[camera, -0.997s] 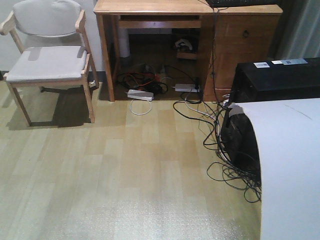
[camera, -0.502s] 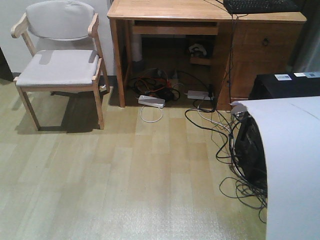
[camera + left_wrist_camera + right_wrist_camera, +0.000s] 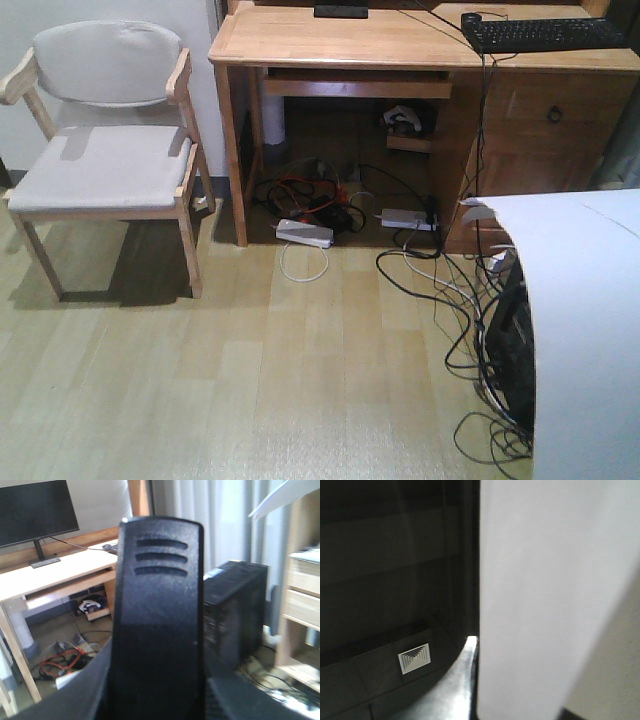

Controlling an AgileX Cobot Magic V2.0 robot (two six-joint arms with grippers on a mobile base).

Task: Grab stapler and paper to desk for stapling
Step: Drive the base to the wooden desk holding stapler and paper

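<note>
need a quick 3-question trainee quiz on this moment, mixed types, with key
1. True or false: the keyboard lies on the desk.
2. In the front view, what stands left of the desk? A) chair B) stool C) cabinet
3. Fill in: the curved white paper fills the front view's lower ___ corner.
Key: 1 true; 2 A; 3 right.
</note>
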